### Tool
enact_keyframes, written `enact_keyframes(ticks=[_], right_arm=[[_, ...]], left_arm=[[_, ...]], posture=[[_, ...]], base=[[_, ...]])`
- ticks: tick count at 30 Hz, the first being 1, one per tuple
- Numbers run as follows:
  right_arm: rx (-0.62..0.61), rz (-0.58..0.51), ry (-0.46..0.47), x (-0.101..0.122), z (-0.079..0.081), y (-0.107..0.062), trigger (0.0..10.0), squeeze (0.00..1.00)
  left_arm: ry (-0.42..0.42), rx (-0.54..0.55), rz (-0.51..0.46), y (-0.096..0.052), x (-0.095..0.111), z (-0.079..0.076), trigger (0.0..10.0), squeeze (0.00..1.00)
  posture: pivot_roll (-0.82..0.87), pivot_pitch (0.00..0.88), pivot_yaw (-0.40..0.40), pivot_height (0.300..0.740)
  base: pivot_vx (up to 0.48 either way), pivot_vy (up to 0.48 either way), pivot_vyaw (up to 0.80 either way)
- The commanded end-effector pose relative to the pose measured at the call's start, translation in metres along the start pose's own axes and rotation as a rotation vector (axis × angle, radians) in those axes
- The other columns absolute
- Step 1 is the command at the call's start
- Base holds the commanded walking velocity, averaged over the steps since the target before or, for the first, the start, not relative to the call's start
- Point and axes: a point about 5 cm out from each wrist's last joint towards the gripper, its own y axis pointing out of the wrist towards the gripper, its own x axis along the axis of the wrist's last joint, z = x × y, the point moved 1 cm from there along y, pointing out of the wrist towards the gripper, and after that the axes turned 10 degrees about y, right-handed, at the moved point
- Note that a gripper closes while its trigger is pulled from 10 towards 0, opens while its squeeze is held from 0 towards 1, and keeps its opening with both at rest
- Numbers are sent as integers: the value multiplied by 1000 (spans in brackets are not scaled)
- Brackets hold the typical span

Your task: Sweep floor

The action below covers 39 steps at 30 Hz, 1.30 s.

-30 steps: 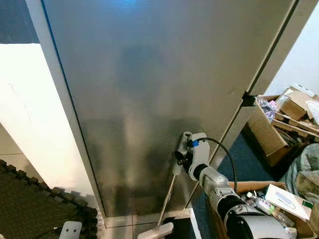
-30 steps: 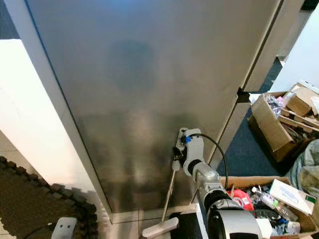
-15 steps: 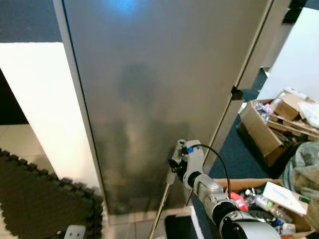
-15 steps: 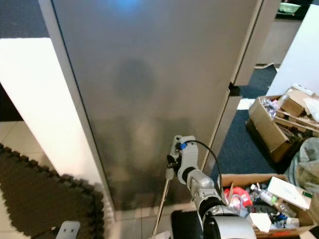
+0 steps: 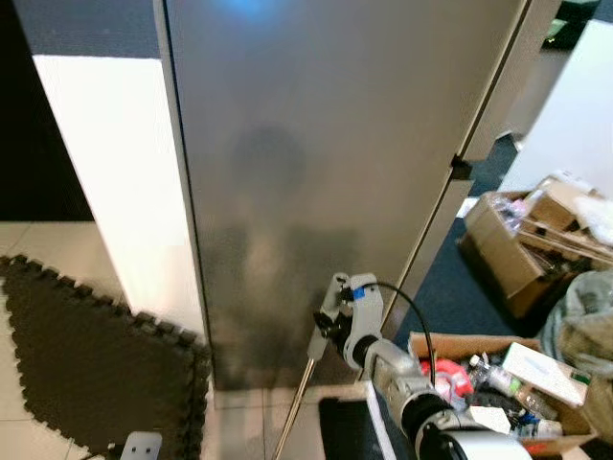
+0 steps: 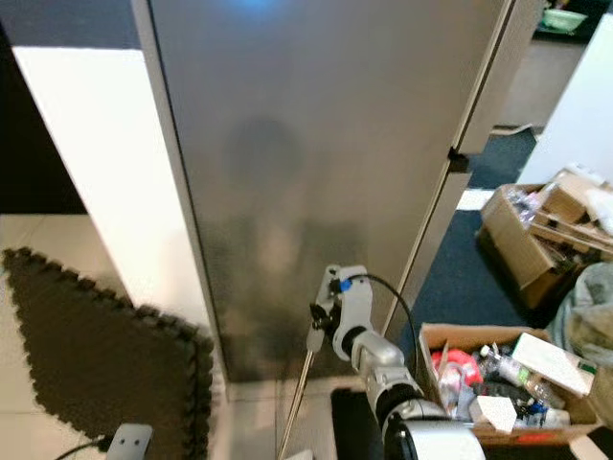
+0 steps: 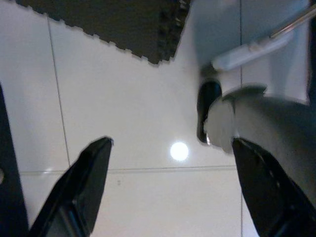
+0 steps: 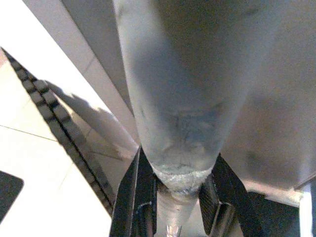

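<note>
My right gripper (image 5: 329, 319) is shut on the grey grip of a sweeper handle (image 6: 314, 333), held close in front of a tall grey metal panel (image 5: 316, 144). A thin metal rod (image 5: 292, 412) slants from the grip down toward the floor. In the right wrist view the grip (image 8: 177, 98) sits between two black fingers (image 8: 132, 197). In the left wrist view the white sweeper head (image 7: 249, 48) lies on pale floor tiles (image 7: 123, 98). My left gripper (image 7: 170, 144) hangs open above them, holding nothing.
A dark foam puzzle mat (image 5: 86, 355) covers the floor on the left, below a white wall (image 5: 115, 163). Open cardboard boxes full of rubbish (image 5: 498, 379) and more boxes (image 5: 522, 249) stand on blue carpet (image 5: 450, 297) at the right. My dark foot (image 7: 207, 111) rests on the tiles.
The camera has turned, so more of the foam mat shows on the left. My right gripper keeps its hold on the handle, now lower and further left in the picture.
</note>
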Motion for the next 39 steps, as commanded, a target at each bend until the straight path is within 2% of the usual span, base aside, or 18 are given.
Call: enact_keyframes(ticks=[1,26,36,37,39], right_arm=[[4,6,7,-1,0,0,10000,0],[5,17,-10,-3,-2,-2,10000,0],[73,-34,-21,12,4,1,10000,0],[97,-45,-22,16,6,2,10000,0],[108,-47,-25,18,7,3,10000,0]], left_arm=[[19,-4,-6,1,3,-1,10000,0],[33,-18,-21,2,10,-6,10000,0],[6,-16,-112,5,35,1,10000,0],[17,-30,-144,5,43,1,10000,0],[23,-36,-157,5,46,1,10000,0]], posture=[[138,0,-89,740],[127,0,-96,740],[133,0,-103,740],[133,0,-105,740],[133,0,-105,740]], base=[[-349,0,0],[-349,0,0],[-352,0,0],[-304,0,-800],[-304,0,-800]])
